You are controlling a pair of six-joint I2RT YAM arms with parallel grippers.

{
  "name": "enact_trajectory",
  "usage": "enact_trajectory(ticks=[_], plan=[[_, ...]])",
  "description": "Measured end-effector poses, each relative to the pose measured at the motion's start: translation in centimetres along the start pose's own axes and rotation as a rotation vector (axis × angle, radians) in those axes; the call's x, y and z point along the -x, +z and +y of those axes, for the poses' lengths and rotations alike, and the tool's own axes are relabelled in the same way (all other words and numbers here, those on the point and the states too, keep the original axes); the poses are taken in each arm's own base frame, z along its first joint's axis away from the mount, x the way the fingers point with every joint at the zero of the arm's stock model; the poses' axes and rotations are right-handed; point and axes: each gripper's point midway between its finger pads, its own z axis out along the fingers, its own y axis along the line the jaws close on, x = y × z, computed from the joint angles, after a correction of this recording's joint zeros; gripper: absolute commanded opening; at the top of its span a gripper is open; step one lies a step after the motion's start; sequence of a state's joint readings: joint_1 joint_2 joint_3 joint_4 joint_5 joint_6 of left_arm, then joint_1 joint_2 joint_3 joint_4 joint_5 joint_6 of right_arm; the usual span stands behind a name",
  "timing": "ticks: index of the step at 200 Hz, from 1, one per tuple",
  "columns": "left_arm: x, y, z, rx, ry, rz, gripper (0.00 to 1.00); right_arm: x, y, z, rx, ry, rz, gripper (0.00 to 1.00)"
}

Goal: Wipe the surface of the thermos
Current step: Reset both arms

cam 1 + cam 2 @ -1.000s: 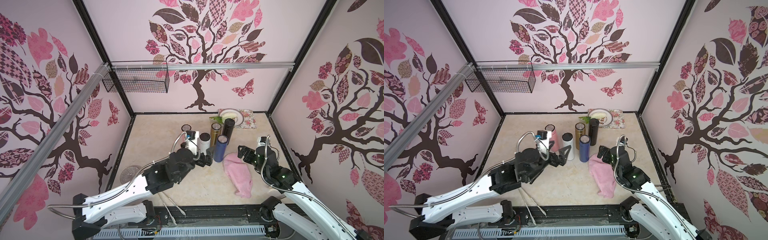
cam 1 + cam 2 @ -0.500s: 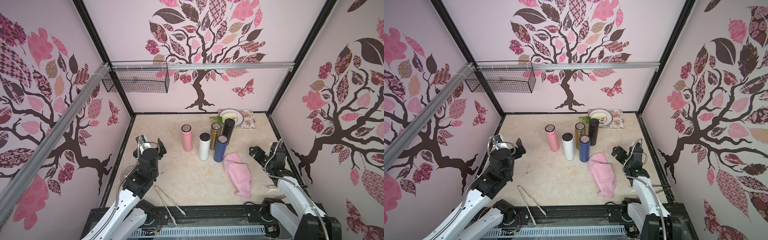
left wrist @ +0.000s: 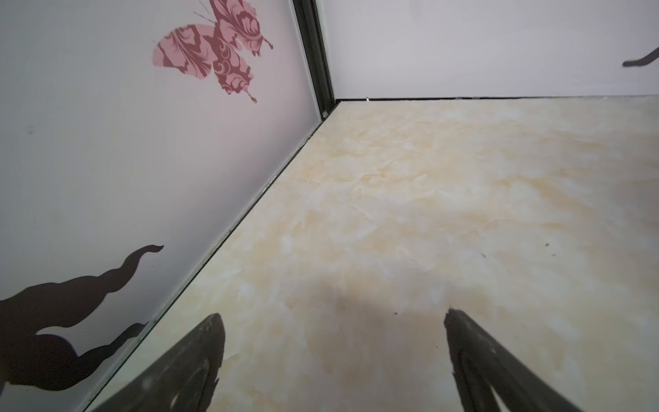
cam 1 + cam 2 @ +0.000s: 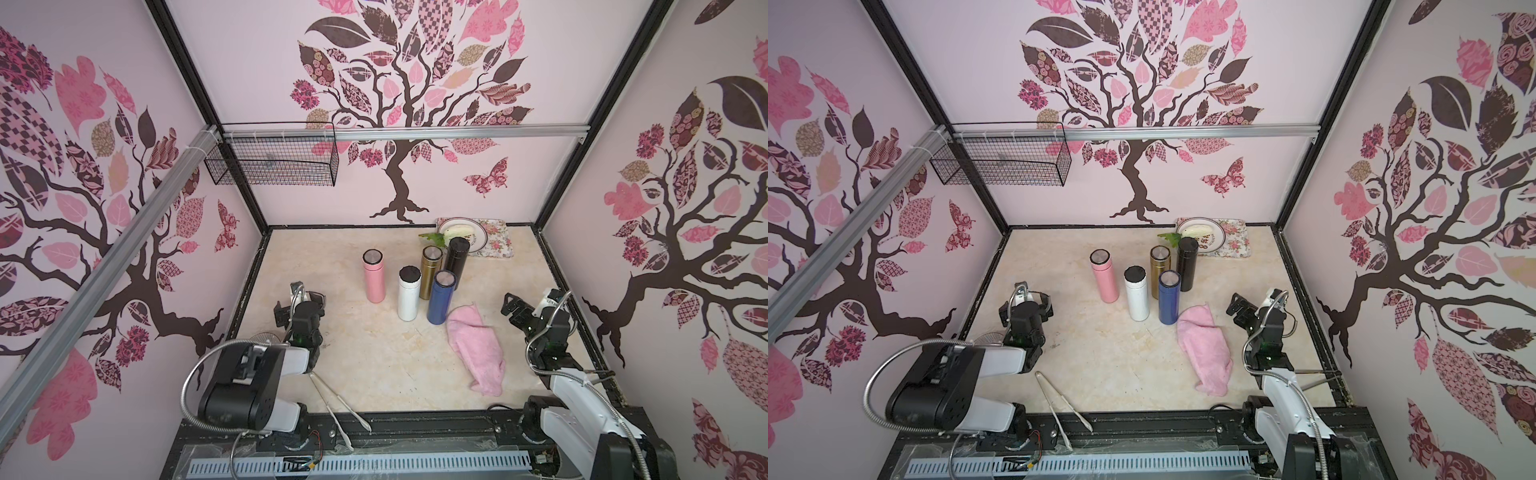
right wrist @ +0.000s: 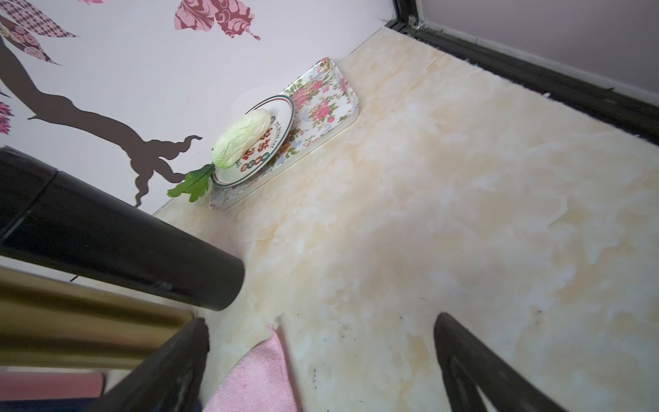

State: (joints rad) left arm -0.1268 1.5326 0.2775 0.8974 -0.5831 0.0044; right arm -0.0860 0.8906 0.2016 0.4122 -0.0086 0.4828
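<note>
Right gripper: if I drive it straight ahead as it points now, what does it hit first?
Probably nothing but bare tabletop: the open right gripper aims past the cloth corner and black thermos, both just off one finger. The tray lies off-line too; depth is unclear.

Bright even light, soft faint shadows, wide-angle edge distortion, near objects blurred

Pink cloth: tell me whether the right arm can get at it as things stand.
Probably yes. The pink cloth lies loose beside the right tool, which is open and empty; nothing stands between them. The blue thermos only borders its far corner.
</note>
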Motion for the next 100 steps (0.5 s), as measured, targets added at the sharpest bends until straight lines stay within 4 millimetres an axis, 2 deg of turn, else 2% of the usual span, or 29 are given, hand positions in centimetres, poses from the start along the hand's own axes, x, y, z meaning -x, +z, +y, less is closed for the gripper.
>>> enact_trajectory(ticks=[13, 40, 74, 100], plan=[[-0.4, 0.3, -0.6, -0.043, 0.002, 0.007, 0.98, 0.2, 0.2, -0.2, -0.019, -0.042, -0.022, 1.0], [1.5, 1.1, -0.4, -0.096, -0.087, -0.07, 0.98, 1.7, 1.0, -0.5, -0.057, -0.137, -0.102, 1.0], [1.5, 1.4, -0.9, -0.145, -0.098, -0.064, 0.98, -0.5, 3.5, -2.7, -0.142, -0.231, -0.058, 1.0], [1.6, 1.4, -1.3, -0.164, -0.097, -0.064, 0.98, -0.2, 4.6, -1.5, -0.1, -0.285, -0.103, 1.0]])
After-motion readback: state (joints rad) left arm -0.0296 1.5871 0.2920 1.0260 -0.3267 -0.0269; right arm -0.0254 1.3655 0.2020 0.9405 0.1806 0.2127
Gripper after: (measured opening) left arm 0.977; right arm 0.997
